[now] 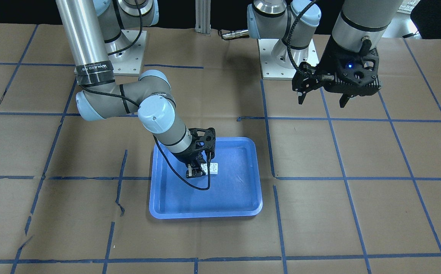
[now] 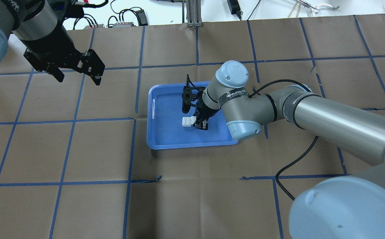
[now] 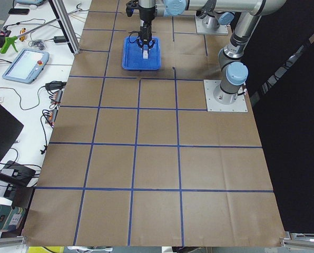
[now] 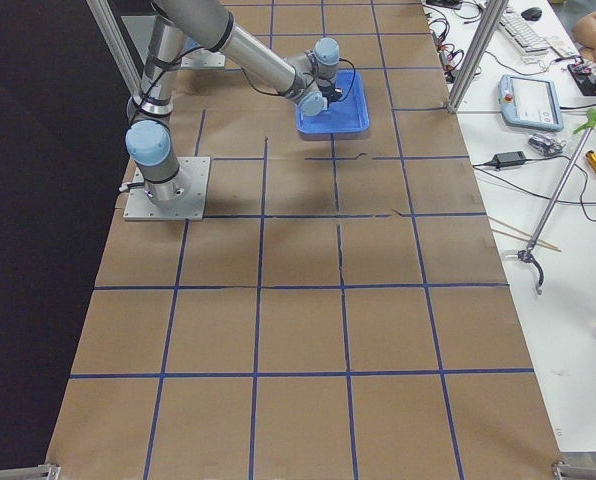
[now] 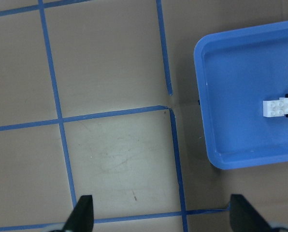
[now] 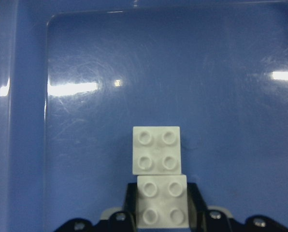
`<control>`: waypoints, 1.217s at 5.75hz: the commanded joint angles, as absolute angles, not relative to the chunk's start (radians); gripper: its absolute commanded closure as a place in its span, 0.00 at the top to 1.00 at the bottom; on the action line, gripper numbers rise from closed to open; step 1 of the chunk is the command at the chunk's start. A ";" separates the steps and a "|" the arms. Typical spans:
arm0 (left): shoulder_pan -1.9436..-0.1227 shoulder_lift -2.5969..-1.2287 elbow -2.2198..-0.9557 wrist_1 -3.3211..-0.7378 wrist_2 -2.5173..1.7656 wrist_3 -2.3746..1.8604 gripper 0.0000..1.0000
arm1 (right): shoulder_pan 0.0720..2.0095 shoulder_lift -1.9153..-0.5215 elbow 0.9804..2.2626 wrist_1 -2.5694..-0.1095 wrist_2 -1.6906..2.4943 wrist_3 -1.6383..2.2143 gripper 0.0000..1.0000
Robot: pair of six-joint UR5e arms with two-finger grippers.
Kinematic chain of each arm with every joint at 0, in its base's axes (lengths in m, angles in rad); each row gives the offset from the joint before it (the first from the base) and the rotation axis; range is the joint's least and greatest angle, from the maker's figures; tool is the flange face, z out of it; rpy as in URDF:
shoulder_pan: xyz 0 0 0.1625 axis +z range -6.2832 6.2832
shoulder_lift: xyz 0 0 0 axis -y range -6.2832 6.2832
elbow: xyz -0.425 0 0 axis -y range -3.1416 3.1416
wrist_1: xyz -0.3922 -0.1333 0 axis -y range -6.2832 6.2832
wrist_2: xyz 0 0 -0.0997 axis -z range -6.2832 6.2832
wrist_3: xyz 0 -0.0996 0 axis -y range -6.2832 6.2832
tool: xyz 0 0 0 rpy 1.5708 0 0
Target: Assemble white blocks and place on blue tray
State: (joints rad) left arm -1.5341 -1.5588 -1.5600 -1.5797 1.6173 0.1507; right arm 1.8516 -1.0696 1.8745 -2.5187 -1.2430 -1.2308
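The two white blocks (image 6: 158, 176) sit joined end to end inside the blue tray (image 6: 86, 145); they also show in the overhead view (image 2: 187, 121) and the front view (image 1: 210, 168). My right gripper (image 6: 162, 205) is down in the tray (image 2: 152, 116) and shut on the nearer block, a finger on each side of it. The blocks sit at or just above the tray floor. My left gripper (image 2: 77, 78) is open and empty, raised over the table well to the tray's left. Its wrist view shows the tray's edge (image 5: 202, 96) and the blocks (image 5: 280, 107).
The table is covered in brown paper with a grid of blue tape lines (image 2: 136, 96). The right arm's wrist (image 2: 242, 109) and black cable (image 2: 295, 166) hang over the tray's right side. Operators' gear lies off the table's edges (image 3: 25, 66).
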 commanded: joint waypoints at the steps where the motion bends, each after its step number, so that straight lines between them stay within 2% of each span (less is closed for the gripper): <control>1: -1.529 -1.557 -1.560 -1.556 1.611 0.123 0.99 | 1.850 -1.074 1.875 -2.517 -1.244 -1.226 0.38; 7: -1.531 -1.555 -1.575 -1.557 1.549 0.043 0.99 | 1.852 -1.071 1.876 -2.517 -1.243 -1.226 0.38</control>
State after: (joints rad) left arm -1.5298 -1.5559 -1.5650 -1.5570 1.5445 0.0464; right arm 1.8515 -1.0707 1.8759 -2.5173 -1.2425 -1.2256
